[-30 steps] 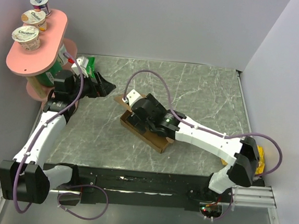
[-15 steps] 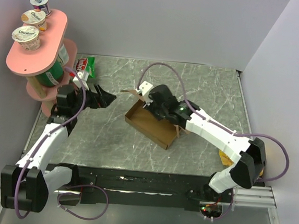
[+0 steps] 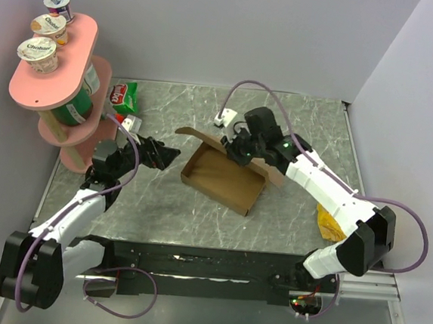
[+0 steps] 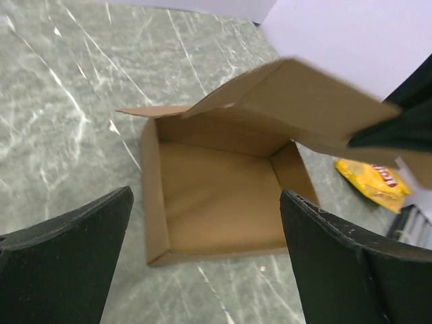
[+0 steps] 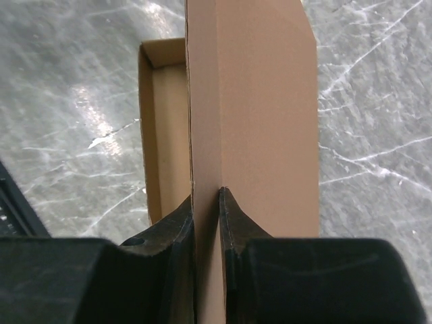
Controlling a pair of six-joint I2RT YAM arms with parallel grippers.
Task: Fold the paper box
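One grey marble tabletop [image 3: 296, 123] carries one paper box [image 3: 222, 179] at its middle, lid flap raised. One pink three-tier stand [image 3: 54, 72] at far left bears three yogurt cups [image 3: 38, 52]. Of two pincers, the right pincer [image 5: 206, 196] pinches the lid flap and the left pincer [image 3: 170, 158] gapes wide just beside the box. One green snack packet [image 3: 122, 95], one yellow snack packet [image 3: 331, 221]

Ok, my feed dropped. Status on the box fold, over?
Right gripper shut on paper box lid. Left gripper open, off it. Yellow bag apart, nothing blocking.
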